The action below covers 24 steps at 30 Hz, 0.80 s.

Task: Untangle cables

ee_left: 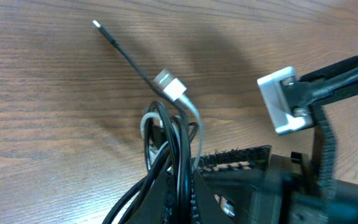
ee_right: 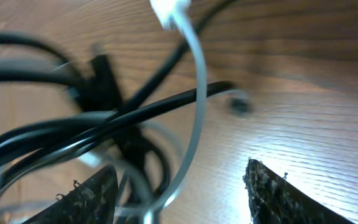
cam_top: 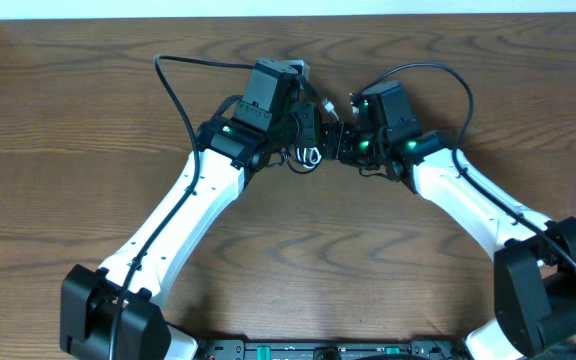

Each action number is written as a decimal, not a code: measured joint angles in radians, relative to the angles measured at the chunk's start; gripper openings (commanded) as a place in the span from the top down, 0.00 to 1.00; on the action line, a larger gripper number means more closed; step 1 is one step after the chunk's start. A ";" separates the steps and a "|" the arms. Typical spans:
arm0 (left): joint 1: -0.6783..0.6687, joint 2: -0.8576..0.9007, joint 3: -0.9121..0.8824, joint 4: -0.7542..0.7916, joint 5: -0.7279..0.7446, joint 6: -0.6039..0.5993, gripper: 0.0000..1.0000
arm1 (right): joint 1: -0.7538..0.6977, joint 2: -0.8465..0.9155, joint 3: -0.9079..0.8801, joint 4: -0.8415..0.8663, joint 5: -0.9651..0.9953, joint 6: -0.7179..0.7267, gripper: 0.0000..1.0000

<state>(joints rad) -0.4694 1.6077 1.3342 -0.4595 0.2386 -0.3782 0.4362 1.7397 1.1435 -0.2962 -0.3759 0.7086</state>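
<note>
Wood-grain bench [cam_top: 68,120], 2 arms meeting near the far edge, centre, with the cables [cam_top: 308,152] knotted between them.
Left gripper [ee_left: 188,186] looks clamped on the bundle of black and white cables; white plug [ee_left: 169,86] and thin black plug [ee_left: 98,26] stick out over the wood. Right gripper [ee_right: 185,193] is spread wide, with loops between its fingers and nothing pinched.

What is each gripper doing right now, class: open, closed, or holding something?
Left gripper: closed on the cables.
Right gripper: open, jaws wide apart with the cables between them.
</note>
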 measured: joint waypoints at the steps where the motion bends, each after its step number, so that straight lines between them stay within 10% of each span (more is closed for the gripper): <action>1: 0.000 0.000 0.000 0.000 0.000 -0.007 0.93 | 0.001 0.005 0.000 -0.011 0.022 0.013 0.40; 24: 0.009 -0.482 -0.001 -0.032 0.010 -0.030 0.92 | -0.072 0.121 -0.013 -0.068 0.103 -0.045 0.47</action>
<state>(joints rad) -0.4603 1.1255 1.3334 -0.4915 0.2489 -0.4080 0.3641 1.8606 1.1309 -0.3637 -0.2733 0.6636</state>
